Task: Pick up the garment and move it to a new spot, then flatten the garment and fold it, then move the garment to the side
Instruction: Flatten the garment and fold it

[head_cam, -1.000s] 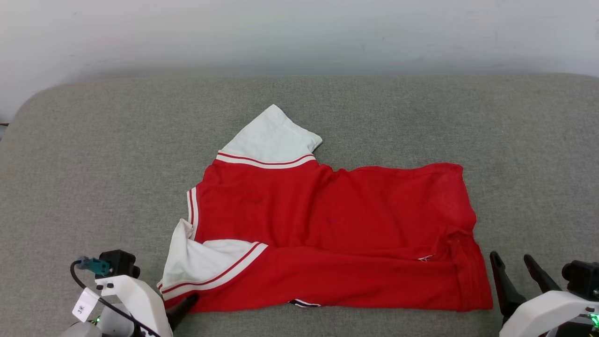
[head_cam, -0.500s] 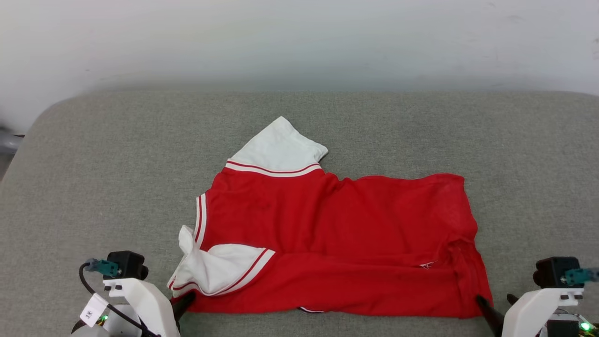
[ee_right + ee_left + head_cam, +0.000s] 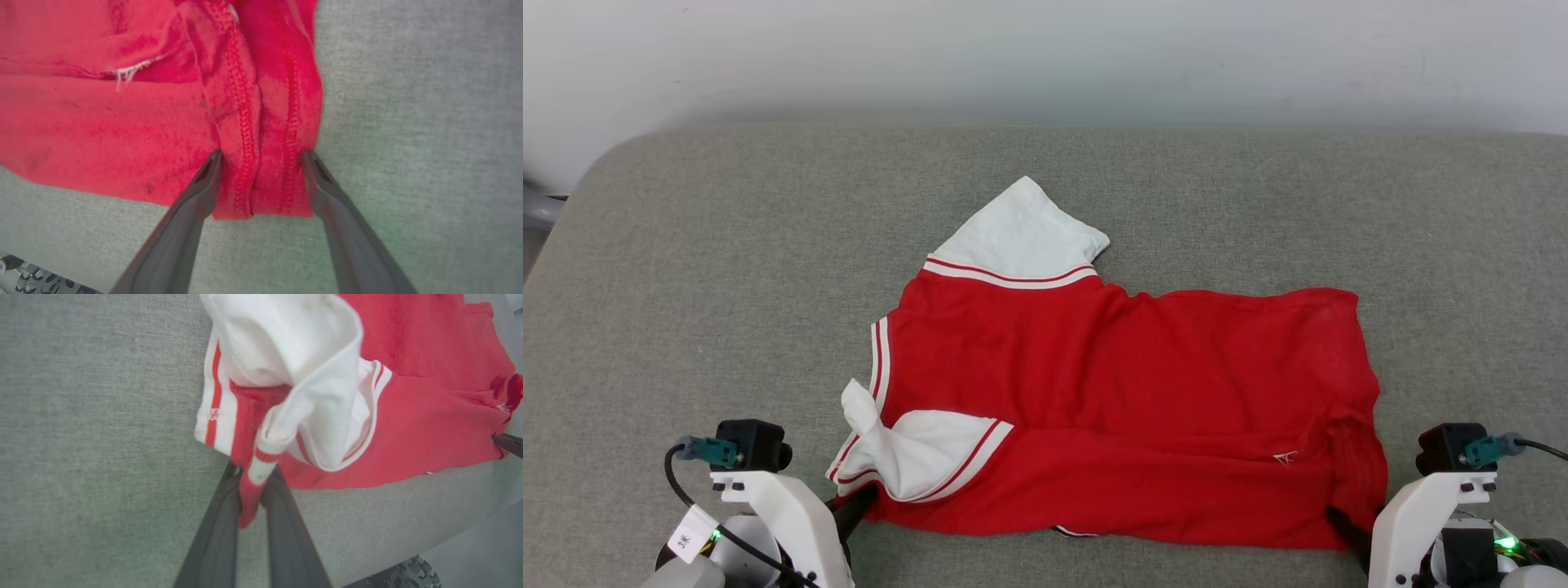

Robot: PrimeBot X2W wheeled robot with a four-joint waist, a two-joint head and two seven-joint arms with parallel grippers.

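Underlying the garment (image 3: 1127, 408), grey upholstered surface (image 3: 686, 286).

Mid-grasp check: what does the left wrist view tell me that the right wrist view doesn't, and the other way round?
Left wrist view: the left gripper is shut on a striped corner of the garment, with the white sleeve bunched above it. Right wrist view: the right gripper is open, its fingers straddling the stitched red hem at a corner, not yet closed. Both: red cloth lying on the grey cushion, with a gripper at one of its corners.
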